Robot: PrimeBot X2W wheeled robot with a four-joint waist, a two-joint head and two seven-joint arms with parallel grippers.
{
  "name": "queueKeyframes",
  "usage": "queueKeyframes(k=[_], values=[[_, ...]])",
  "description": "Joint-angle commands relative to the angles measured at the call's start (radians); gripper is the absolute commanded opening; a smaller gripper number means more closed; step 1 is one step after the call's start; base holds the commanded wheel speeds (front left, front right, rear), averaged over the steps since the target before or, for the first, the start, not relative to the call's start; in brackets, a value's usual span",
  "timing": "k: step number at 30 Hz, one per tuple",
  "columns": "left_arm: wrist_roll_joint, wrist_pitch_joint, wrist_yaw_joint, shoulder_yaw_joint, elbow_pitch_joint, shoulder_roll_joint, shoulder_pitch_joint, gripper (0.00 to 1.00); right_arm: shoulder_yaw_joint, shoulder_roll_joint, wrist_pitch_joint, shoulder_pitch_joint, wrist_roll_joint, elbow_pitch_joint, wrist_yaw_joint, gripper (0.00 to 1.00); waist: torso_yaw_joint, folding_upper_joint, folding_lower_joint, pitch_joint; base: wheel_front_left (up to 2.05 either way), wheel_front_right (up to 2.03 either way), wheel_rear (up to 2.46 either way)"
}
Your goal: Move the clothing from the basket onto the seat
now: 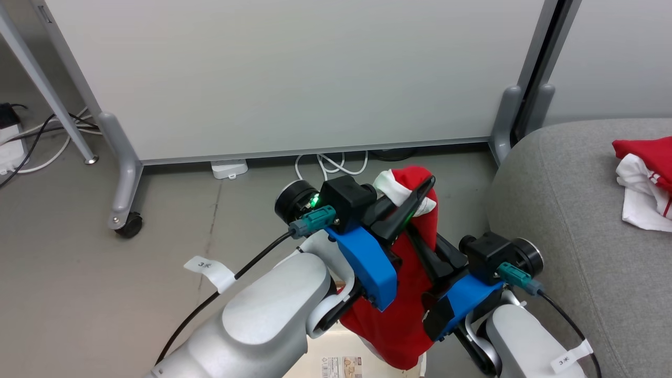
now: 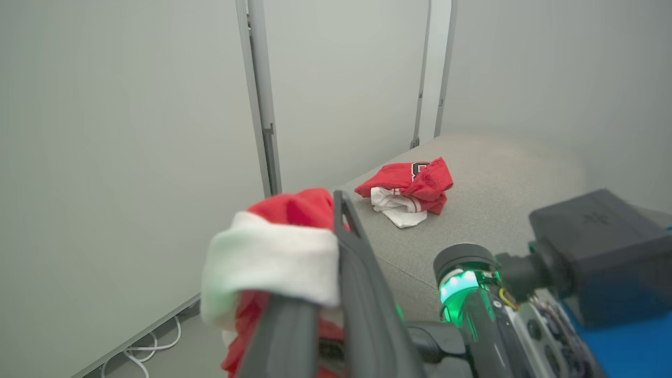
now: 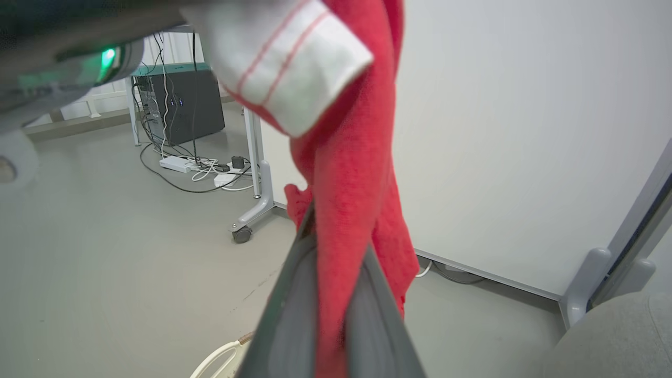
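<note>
A red garment [image 1: 399, 315] with a white cuff [image 1: 401, 191] hangs in the air between my two grippers. My left gripper [image 1: 420, 198] is shut on its top by the cuff [image 2: 270, 262], and my right gripper [image 1: 413, 237] is shut on the red cloth [image 3: 346, 184] lower down. The garment's tail dangles over the cream basket [image 1: 328, 349], whose barcode sticker shows at the bottom edge. Another red and white garment [image 1: 646, 178] lies crumpled on the grey sofa [image 1: 572, 236], which stands to the right. From the left wrist that garment [image 2: 409, 186] sits at the seat's left edge.
A white partition panel [image 1: 294, 73] on castor feet [image 1: 128, 223] stands straight ahead, with white cables [image 1: 331, 163] under it. More cables and a power strip [image 1: 10, 147] lie at the far left. Grey floor [image 1: 105, 294] spreads to the left.
</note>
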Motion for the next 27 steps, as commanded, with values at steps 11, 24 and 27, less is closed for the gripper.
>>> queueKeyframes(k=[11, 24, 27], values=[[0.021, -0.023, 0.03, -0.013, -0.003, 0.016, 0.021, 1.0, -0.036, 0.003, 0.0, 0.013, 0.014, -0.028, 0.001, 0.0, -0.001, 0.0, 0.0, 0.007, 0.0, 0.0, 0.0], [0.042, -0.042, 0.073, -0.021, -0.028, 0.045, 0.058, 1.0, -0.14, -0.01, 0.0, -0.005, 0.002, -0.082, 0.001, 0.0, -0.06, 0.0, 0.0, 0.069, 0.0, 0.0, 0.0], [0.051, -0.049, 0.083, -0.026, -0.033, 0.054, 0.066, 1.0, -0.165, -0.016, 0.0, -0.014, -0.001, -0.099, 0.001, 0.0, -0.091, 0.0, 0.0, 0.093, 0.0, 0.0, 0.0]])
